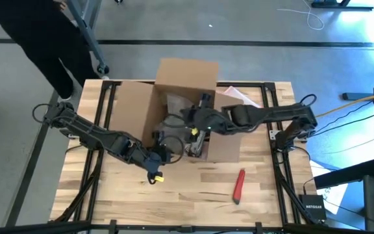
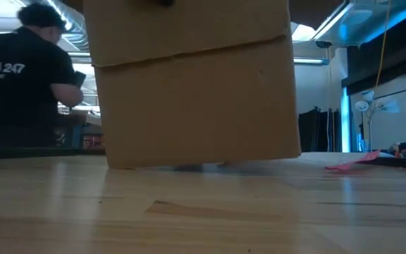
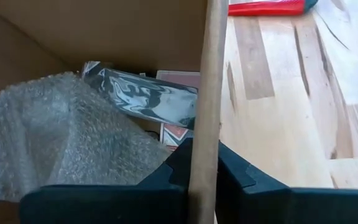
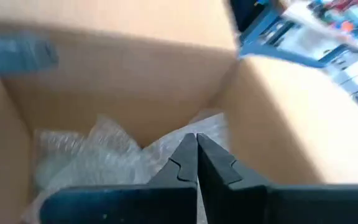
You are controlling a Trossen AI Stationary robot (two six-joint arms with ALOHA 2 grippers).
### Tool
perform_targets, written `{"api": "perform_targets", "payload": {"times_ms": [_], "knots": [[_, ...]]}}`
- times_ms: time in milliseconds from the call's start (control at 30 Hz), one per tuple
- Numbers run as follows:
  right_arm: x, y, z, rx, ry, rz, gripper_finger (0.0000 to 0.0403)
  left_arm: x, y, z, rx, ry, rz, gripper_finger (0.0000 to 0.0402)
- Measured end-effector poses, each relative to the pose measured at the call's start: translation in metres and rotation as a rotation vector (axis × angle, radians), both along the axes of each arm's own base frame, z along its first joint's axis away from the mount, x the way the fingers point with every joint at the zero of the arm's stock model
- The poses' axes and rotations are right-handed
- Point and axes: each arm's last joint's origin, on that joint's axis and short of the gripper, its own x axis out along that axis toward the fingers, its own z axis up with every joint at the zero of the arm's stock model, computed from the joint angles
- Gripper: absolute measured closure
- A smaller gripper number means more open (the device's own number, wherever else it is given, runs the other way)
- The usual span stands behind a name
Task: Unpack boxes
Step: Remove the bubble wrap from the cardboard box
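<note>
The brown cardboard box (image 1: 186,81) stands mid-table with its flaps open; in the low view the box (image 2: 196,92) fills the middle. Inside lie bubble wrap (image 3: 61,137) and a silvery pouch (image 3: 145,96). My left gripper (image 1: 158,155) is at the box's near side, shut on a cardboard edge. My right gripper (image 4: 196,144) is above the open box, fingers shut, over the bubble wrap (image 4: 104,152). My left gripper pinches the box's near cardboard edge (image 3: 205,124), one finger (image 3: 166,174) on the inner side and one (image 3: 238,174) on the outer. The edge runs lengthwise between the fingers. Whether my right gripper's shut fingertips touch the bubble wrap I cannot tell.
A red tool (image 1: 239,185) lies on the bare wood near the table's near edge, right of centre. A clear pouch with a pink edge (image 1: 242,97) lies behind the box on the right. A person (image 1: 37,39) stands beyond the table's far left corner.
</note>
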Motion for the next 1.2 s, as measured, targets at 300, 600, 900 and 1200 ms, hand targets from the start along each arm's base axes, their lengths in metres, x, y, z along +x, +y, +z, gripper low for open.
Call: {"api": "perform_targets", "payload": {"times_ms": [300, 600, 900, 1200], "knots": [[0.023, -0.023, -0.036, -0.037, 0.183, 0.049, 0.0236, 0.000, 0.000, 0.000, -0.004, 0.005, -0.010, 0.0375], [0.053, -0.037, -0.091, -0.199, 0.393, 0.017, 0.0088, 0.001, -0.001, 0.000, 0.011, 0.014, -0.048, 0.0375], [0.070, -0.073, -0.135, -0.295, 0.515, -0.160, 0.0092, 0.004, -0.005, 0.002, 0.018, -0.016, -0.127, 0.0375], [0.074, -0.080, -0.146, -0.284, 0.529, -0.178, 0.0368, 0.005, -0.004, 0.002, 0.013, -0.018, -0.122, 0.0375]]}}
